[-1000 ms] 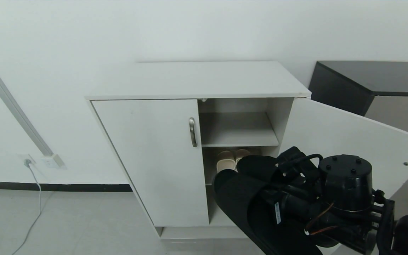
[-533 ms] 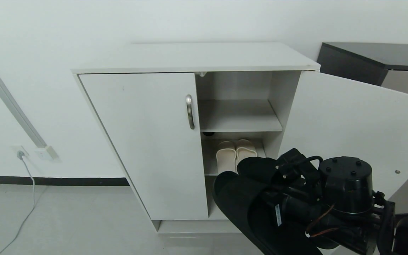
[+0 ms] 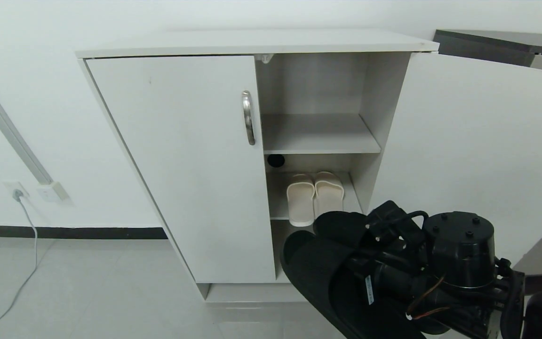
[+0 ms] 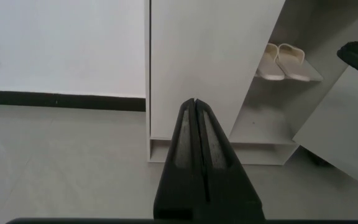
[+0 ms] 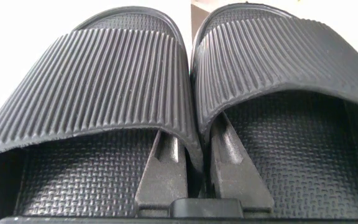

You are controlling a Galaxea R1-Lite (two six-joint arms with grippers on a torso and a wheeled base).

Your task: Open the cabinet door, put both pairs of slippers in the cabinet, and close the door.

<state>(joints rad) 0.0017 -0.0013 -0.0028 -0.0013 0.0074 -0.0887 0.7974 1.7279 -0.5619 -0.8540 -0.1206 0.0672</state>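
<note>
The white cabinet point(image 3: 252, 42) stands with its right door point(image 3: 478, 141) swung open and its left door point(image 3: 181, 165) closed. A cream pair of slippers point(image 3: 314, 197) lies side by side on the middle shelf, toes outward, and the left wrist view shows the cream pair point(image 4: 283, 61) too. My right gripper point(image 5: 194, 140) is shut on the black pair of slippers point(image 3: 322, 268), pinching the two inner strap walls point(image 5: 194, 93) together. It holds them low in front of the open compartment. My left gripper point(image 4: 195, 106) is shut on nothing, hanging above the floor facing the cabinet's base.
The upper shelf point(image 3: 318, 134) is bare, and a small dark round thing point(image 3: 275, 160) sits just beneath it. A dark cabinet point(image 3: 501, 42) stands behind the open door. A wall socket with a cable point(image 3: 17, 194) is at the left. Grey floor point(image 3: 87, 292) lies open before the cabinet.
The head camera has dropped and come closer, so the cabinet looks larger and higher and the cream slippers show fully. The right arm still holds the black slippers in the same pose.
</note>
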